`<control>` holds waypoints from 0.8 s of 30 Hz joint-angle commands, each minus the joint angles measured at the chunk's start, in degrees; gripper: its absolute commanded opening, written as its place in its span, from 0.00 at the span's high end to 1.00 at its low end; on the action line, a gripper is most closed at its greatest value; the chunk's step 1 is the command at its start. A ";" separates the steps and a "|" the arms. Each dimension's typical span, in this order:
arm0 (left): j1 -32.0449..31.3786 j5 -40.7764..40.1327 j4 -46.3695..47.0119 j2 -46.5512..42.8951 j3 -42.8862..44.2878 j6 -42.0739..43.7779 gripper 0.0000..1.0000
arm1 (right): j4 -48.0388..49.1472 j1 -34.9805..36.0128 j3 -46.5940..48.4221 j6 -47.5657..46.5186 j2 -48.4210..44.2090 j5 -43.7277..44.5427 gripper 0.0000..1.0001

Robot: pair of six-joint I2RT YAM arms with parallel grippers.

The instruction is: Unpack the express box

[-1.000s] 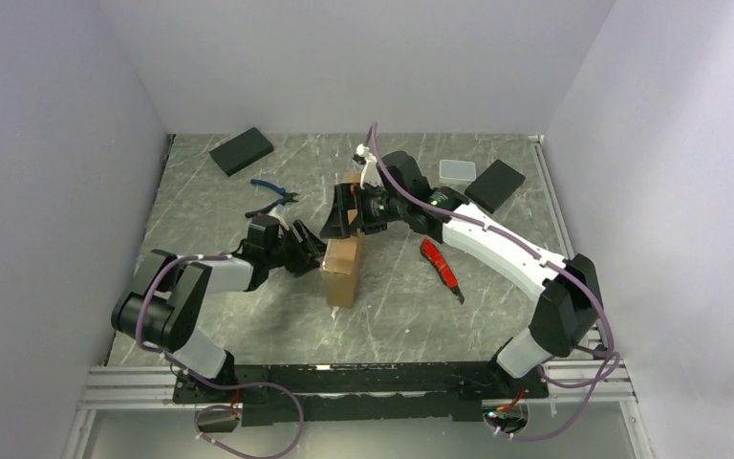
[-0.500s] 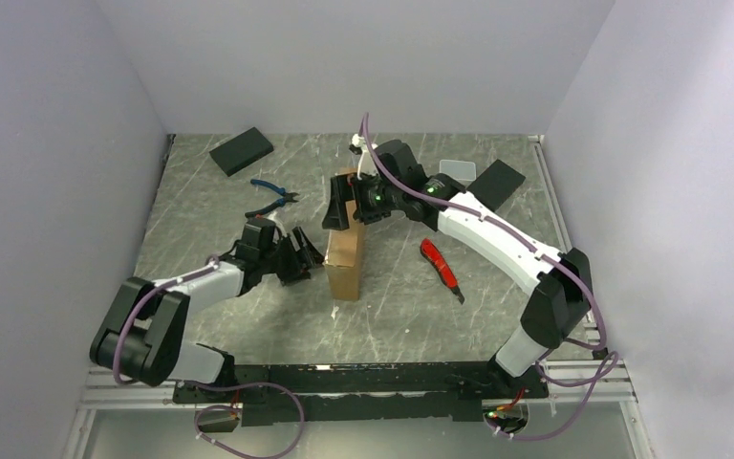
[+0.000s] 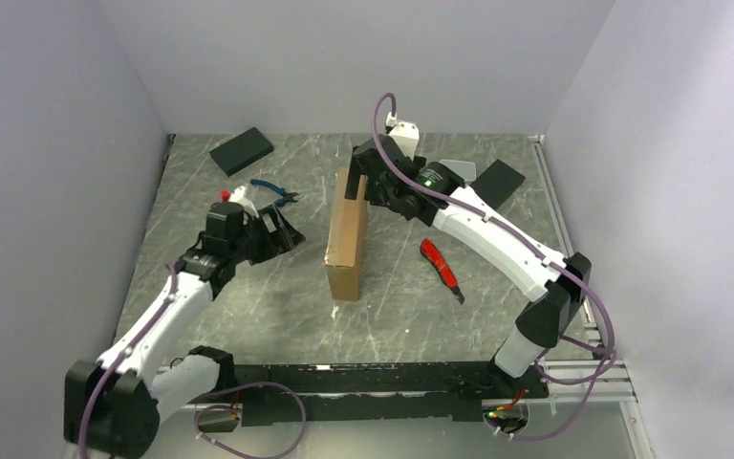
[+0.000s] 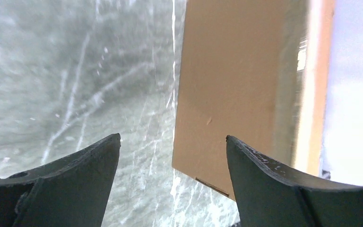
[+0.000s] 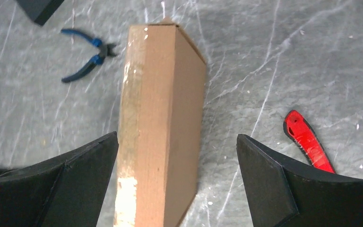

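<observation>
Cardboard express box (image 3: pixel 347 232) stands on edge, unheld (both jaws wide); a nudge from left gripper (image 4: pixel 172 138) or right gripper (image 5: pixel 177 137) could topple it.

We see white shells, black joints and looping purple cables on both the left arm (image 3: pixel 153 325) and right arm (image 3: pixel 483 234).

A grey marbled table top (image 3: pixel 401 306), streaked with pale scratches, is closed in by a plain lilac-white back wall (image 3: pixel 363 67) at twelve o'clock, a left wall (image 3: pixel 48 191) at nine and a right wall (image 3: pixel 669 191) at three, with what seems a dark rail (image 3: pixel 382 381) at six.
</observation>
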 commanded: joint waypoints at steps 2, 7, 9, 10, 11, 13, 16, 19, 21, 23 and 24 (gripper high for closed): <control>0.22 -12.21 -9.32 -9.60 5.18 4.90 0.12 | -4.77 1.32 5.16 10.63 5.30 9.95 0.00; 0.22 -12.95 -10.31 -13.88 4.02 6.60 0.08 | -1.75 2.53 7.32 8.17 9.07 7.91 0.00; 0.22 -12.18 -10.55 -14.52 3.18 6.10 0.08 | -0.73 3.07 7.92 7.16 10.50 7.44 0.00; 0.22 -11.94 -10.44 -14.93 2.63 5.58 0.08 | -0.66 3.22 8.37 6.87 11.23 7.16 0.00; 0.22 -11.62 -10.11 -15.32 2.03 5.28 0.08 | -0.77 3.31 8.89 6.60 12.11 6.78 0.00; 0.22 -10.44 -8.95 -15.70 0.71 4.78 0.07 | -0.88 3.38 9.65 6.03 13.69 5.58 0.00; 0.22 -8.82 -8.02 -14.67 -0.57 4.02 0.08 | -1.14 3.54 10.81 5.15 15.58 3.57 0.00; 0.22 -8.14 -7.82 -13.77 -0.88 3.95 0.08 | -0.88 4.07 11.52 3.01 16.93 2.73 0.01; 0.22 -8.18 -7.74 -13.79 -0.89 4.11 0.08 | -1.19 4.28 12.22 0.16 17.97 2.12 0.05; 0.22 -8.60 -7.82 -14.21 -0.80 4.49 0.08 | -1.00 4.30 12.67 -5.32 18.66 0.19 0.12; 0.22 -8.75 -8.01 -14.39 -0.71 4.68 0.08 | -1.34 4.31 12.82 -7.50 18.98 -0.44 0.14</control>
